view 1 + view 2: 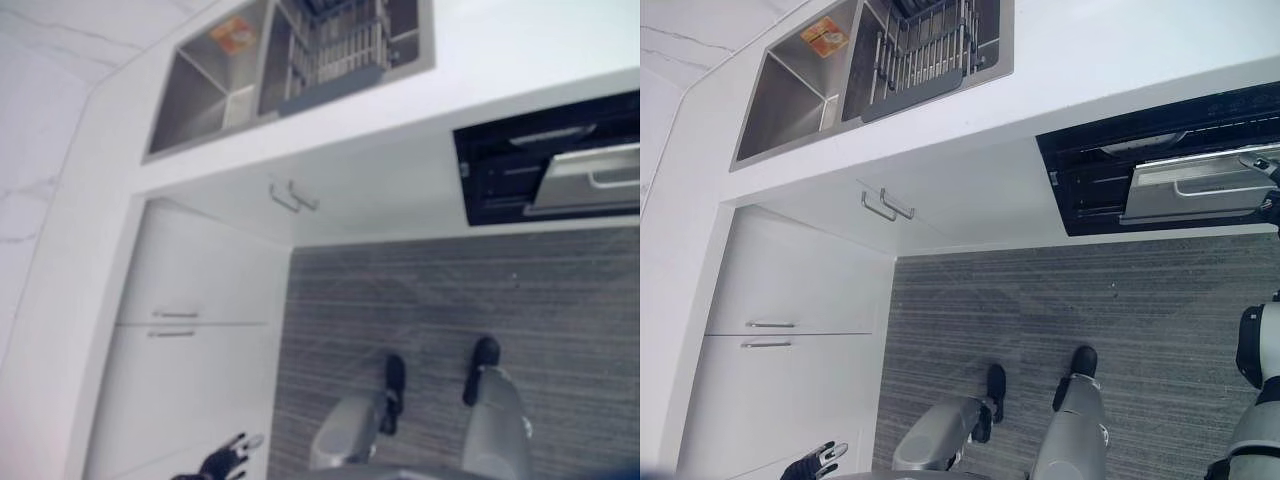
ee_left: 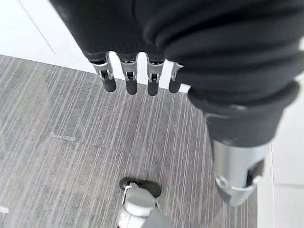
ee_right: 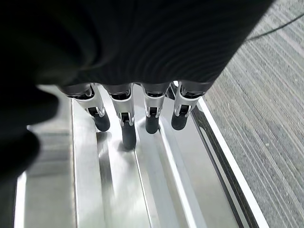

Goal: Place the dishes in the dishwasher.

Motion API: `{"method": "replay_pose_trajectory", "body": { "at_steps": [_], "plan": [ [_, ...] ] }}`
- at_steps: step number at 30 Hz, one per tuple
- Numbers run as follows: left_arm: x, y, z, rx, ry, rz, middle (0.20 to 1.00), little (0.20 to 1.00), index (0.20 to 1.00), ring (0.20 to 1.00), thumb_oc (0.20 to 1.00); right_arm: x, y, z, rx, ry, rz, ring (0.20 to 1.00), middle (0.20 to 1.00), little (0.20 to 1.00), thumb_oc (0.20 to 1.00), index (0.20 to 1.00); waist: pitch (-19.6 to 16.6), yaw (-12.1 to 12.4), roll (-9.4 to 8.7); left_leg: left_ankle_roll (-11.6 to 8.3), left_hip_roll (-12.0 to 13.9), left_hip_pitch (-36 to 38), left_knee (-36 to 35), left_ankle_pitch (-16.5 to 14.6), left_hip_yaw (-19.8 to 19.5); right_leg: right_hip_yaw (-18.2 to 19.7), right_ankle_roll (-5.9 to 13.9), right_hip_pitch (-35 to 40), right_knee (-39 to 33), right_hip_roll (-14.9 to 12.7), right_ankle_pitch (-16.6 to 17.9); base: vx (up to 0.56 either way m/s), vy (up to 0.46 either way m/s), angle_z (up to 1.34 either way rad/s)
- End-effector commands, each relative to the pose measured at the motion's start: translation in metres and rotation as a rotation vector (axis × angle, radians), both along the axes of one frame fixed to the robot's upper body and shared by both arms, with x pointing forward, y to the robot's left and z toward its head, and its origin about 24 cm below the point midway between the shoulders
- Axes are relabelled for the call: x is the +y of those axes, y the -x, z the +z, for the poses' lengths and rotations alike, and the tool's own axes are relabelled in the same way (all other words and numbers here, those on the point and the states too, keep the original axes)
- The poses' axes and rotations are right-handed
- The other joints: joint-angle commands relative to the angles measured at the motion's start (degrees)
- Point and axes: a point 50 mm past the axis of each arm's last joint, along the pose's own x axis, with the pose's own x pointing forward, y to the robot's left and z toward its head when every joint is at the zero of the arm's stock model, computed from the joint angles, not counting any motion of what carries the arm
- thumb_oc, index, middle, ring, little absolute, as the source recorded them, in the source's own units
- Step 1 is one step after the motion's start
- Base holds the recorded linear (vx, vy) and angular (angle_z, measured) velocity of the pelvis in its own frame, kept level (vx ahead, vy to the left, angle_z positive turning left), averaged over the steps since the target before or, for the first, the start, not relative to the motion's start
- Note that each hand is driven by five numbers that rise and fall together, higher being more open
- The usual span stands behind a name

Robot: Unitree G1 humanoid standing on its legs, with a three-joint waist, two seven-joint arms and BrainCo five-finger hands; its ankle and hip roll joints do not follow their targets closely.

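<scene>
2 eye views look down on a white bench [image 1: 1120,60] that runs across the top of the scene, with grey striped carpet [image 1: 1100,310] on the floor below it. White cabinets [image 1: 790,290] with slim metal handles [image 1: 770,325] stand along the robot's left side and under the bench.

Set into the bench is a steel sink [image 1: 800,90] with 2 basins. A dark dish rack [image 1: 925,55] sits in the basin nearer the dishwasher; what it carries is too small to make out. An orange item [image 1: 825,37] lies at the far end of the other basin.

To the right, under the bench, the dishwasher [image 1: 1160,185] stands open as a dark cavity, and a steel drawer [image 1: 1200,190] with a bar handle juts out of it.

The right hand [image 3: 142,111] hangs over the ribbed steel surface of that drawer, fingers straight and side by side, 1 dark tip touching the metal, holding nothing.

The left hand [image 2: 137,76] hangs low over the carpet near the cabinets, fingers straight and relaxed, empty.
</scene>
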Motion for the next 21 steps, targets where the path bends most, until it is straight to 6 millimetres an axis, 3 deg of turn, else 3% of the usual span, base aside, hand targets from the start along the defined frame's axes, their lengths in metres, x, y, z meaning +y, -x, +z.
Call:
{"method": "replay_pose_trajectory", "body": {
  "at_steps": [1,3,4,14,19,21],
  "plan": [
    [0.037,-0.005,0.014,0.008,-0.067,0.005,1.000,1.000,1.000,1.000,1.000,0.066,-0.037,0.104,-0.466,0.140,0.375,1.000,1.000,1.000,1.000,1.000,-3.6,3.9,-2.40,-0.54,1.6,-3.3,5.3,0.9,0.9,1.2,1.27,6.0,-7.9,0.9,0.2,0.09,-0.031,0.01],
    [0.040,-0.004,0.014,0.012,-0.066,0.004,1.000,1.000,1.000,1.000,1.000,0.068,-0.038,0.107,-0.499,0.112,0.394,1.000,1.000,1.000,1.000,1.000,-3.7,4.0,-2.39,-0.59,1.8,-3.3,5.3,1.5,0.8,1.0,1.10,6.3,-7.7,1.0,0.0,0.12,-0.031,0.09],
    [0.043,-0.001,0.016,0.014,-0.064,0.007,1.000,1.000,1.000,1.000,1.000,0.068,-0.037,0.110,-0.530,0.072,0.420,1.000,1.000,1.000,1.000,1.000,-4.2,4.3,-2.62,-0.77,1.5,-2.6,5.3,1.0,0.3,1.7,1.43,7.4,-7.9,1.3,-1.7,0.16,-0.035,0.16],
    [0.051,-0.004,0.021,-0.011,-0.038,-0.001,1.000,1.000,1.000,1.000,1.000,0.074,-0.038,0.110,-0.611,0.006,0.526,1.000,1.000,1.000,1.000,1.000,-3.4,4.6,-3.42,-0.63,2.2,-3.8,5.3,4.2,0.3,0.8,0.94,7.6,-8.0,1.8,-0.1,-0.01,-0.029,0.09],
    [0.054,-0.007,0.024,-0.046,-0.041,0.003,1.000,1.000,1.000,1.000,1.000,0.072,-0.041,0.095,-0.562,0.008,0.486,1.000,1.000,1.000,1.000,1.000,-2.7,4.6,-4.56,-0.53,2.4,-4.2,5.3,5.1,0.6,1.1,0.91,8.2,-8.0,2.2,-0.2,-0.07,-0.020,-0.01],
    [0.056,-0.011,0.026,-0.063,-0.034,0.003,1.000,1.000,1.000,1.000,1.000,0.068,-0.040,0.078,-0.505,0.012,0.504,1.000,1.000,1.000,1.000,1.000,-2.6,4.2,-5.52,-0.50,2.7,-4.1,5.3,4.9,1.7,0.8,1.03,8.5,-8.0,2.2,-0.1,-0.08,-0.011,-0.01]
  ]
}}
